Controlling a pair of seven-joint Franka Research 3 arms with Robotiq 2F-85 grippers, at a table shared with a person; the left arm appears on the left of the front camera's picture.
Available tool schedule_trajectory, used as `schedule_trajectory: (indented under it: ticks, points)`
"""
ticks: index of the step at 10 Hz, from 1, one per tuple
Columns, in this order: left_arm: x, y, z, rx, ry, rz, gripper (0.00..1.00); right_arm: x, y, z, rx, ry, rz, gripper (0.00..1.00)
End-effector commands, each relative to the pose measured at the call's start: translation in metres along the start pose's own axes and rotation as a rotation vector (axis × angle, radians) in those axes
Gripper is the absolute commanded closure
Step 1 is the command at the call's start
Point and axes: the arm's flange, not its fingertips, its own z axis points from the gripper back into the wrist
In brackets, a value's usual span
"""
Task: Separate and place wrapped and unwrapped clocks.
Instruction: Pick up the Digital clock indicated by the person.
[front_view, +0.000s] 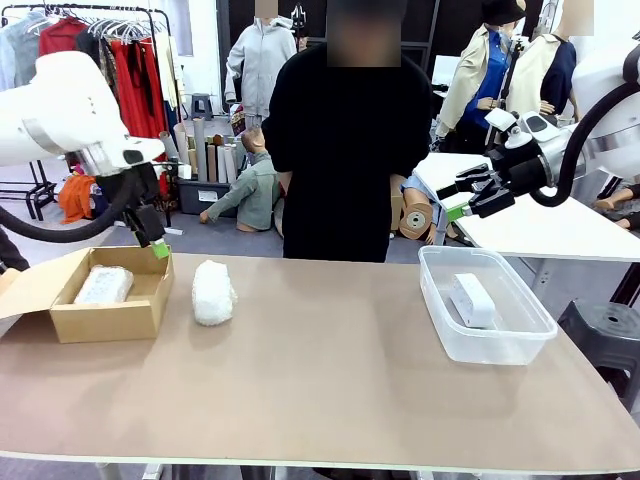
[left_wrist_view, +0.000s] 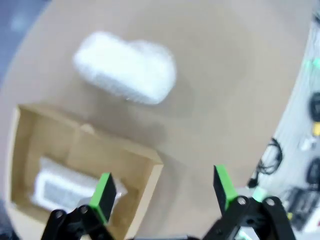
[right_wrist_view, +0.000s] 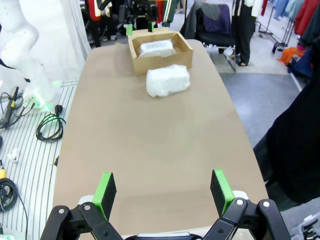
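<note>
The left gripper (front_view: 157, 244), spread and empty, hangs by the cardboard box (front_view: 100, 322); the bubble-wrap bundle (front_view: 213, 292) lies at its four o'clock. The right gripper (front_view: 452, 201) is spread too.

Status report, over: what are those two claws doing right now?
Open, empty: left gripper, right gripper. Unsorted: bubble-wrap bundle on table beside cardboard box. Sorted: plastic-wrapped bundle boxed, bare clock in clear bin. Nothing blocking.

free: tabletop (front_view: 330, 390) middle and near edge bare | obstacles: cardboard box (front_view: 100, 322) far left, bubble-wrap bundle (front_view: 213, 292) near it, clear bin (front_view: 490, 348) right, person (front_view: 345, 150) at far edge
</note>
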Motion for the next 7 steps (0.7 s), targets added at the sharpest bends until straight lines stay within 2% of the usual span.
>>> schedule_trajectory:
  ticks: [1,3,6,7]
  points:
    - [-0.014,0.005,0.011,-0.074,-0.094,-0.183,0.00,0.001,0.000,0.001,-0.001,0.001,0.003,0.00]
    - [-0.019,0.004,0.021,-0.047,-0.293,-0.357,0.00,0.001,0.000,0.001,-0.001,0.001,0.003,0.00]
    - [-0.027,-0.004,0.032,0.045,-0.402,-0.538,0.00,0.001,0.000,0.001,-0.001,0.001,0.003,0.00]
    - [-0.028,-0.004,0.033,0.061,-0.426,-0.521,0.00,0.001,0.000,0.001,-0.001,0.001,0.003,0.00]
